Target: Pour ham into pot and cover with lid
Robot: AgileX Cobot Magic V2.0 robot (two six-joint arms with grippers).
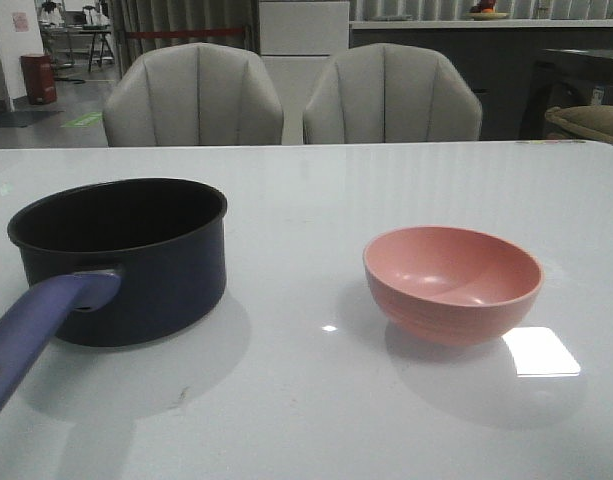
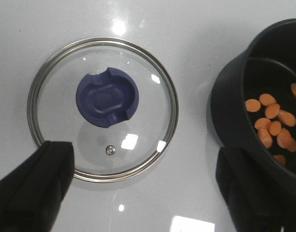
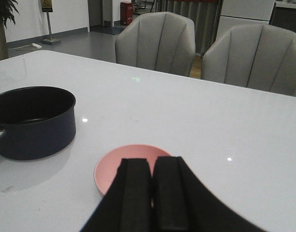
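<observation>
The dark navy pot (image 1: 126, 255) stands at the table's left, with its purple-blue handle (image 1: 36, 330) pointing toward the front edge. In the left wrist view the pot (image 2: 234, 111) holds the ham (image 2: 273, 121), several orange-pink slices on its black bottom. The glass lid (image 2: 65, 140) with its dark blue knob (image 2: 107, 99) lies flat on the table beside the pot. My left gripper (image 2: 144, 166) is open and empty above the lid's near rim. My right gripper (image 3: 151, 162) is shut and empty short of the pink bowl (image 3: 114, 166). Neither gripper shows in the front view.
The pink bowl (image 1: 452, 283) stands empty at the table's right. Two grey chairs (image 1: 193, 95) stand behind the far edge of the white table (image 1: 306, 190). The lid is outside the front view.
</observation>
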